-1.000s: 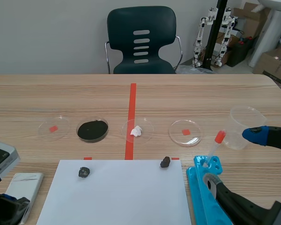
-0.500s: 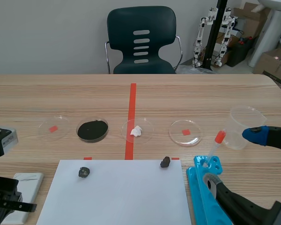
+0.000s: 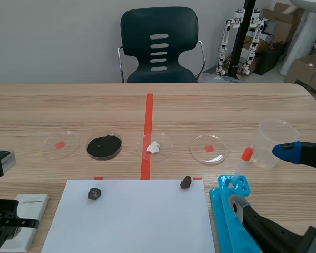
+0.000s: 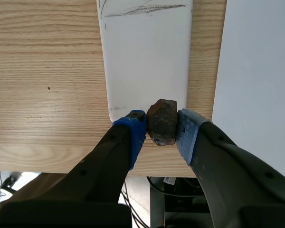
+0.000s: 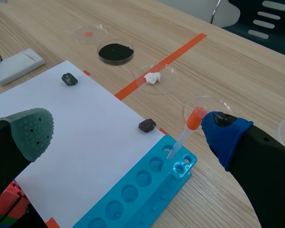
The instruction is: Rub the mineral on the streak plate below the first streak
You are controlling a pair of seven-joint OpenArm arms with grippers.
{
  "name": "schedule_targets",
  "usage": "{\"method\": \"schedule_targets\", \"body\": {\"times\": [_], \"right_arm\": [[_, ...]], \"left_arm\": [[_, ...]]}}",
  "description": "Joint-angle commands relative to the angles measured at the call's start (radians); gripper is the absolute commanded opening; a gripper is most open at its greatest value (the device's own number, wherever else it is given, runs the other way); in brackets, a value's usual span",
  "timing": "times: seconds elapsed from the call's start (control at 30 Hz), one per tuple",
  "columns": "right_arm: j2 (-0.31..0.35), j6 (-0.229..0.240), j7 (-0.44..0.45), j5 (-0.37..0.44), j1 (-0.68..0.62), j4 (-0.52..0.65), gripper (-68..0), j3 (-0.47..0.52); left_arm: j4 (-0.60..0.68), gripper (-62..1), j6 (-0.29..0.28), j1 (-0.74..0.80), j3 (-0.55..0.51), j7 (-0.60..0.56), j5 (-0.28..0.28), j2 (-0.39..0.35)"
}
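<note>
My left end effector [image 4: 160, 128] pinched the mineral [image 4: 162, 121] at the streak plate's [image 4: 147, 57] 6 o'clock edge. Only the 1st streak [image 4: 145, 8] showed, at 12 o'clock ahead. My right end effector [image 5: 128, 132] stood spread.

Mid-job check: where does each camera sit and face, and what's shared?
Scene view: between the arms, faces across the table to the chair; left arm, right arm low.
Left wrist view: on left arm, down past the left hand gripping the mineral to the streak plate.
Right wrist view: on right arm, past the open right hand to the paper and tube rack.
Shared: all three show the streak plate.
</note>
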Motion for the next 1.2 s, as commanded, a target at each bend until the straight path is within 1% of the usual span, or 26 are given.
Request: {"method": "schedule_targets", "body": {"times": [0.0,0.37,0.6,0.83,1.17], "right_arm": [[0.000,0.000,0.015,0.014,0.009,0.015,0.4,-0.001],[0.000,-0.001,0.015,0.014,0.009,0.015,0.4,-0.001],[0.000,0.000,0.015,0.014,0.009,0.015,0.4,-0.001],[0.000,0.000,0.015,0.014,0.009,0.015,0.4,-0.001],[0.000,0.000,0.015,0.014,0.009,0.015,0.4,-0.001]], "left_arm": [[-0.010,-53.9,-0.008,-0.013,-0.009,-0.001,-0.008,0.011],[-0.107,-53.9,-0.020,-0.065,-0.009,-0.013,-0.010,0.015],[-0.137,-53.9,-0.027,-0.076,-0.009,-0.034,-0.015,0.015],[-0.171,-53.9,-0.035,-0.076,-0.009,-0.060,-0.060,0.015],[-0.182,-53.9,-0.042,-0.076,-0.009,-0.061,-0.059,0.015]]}}
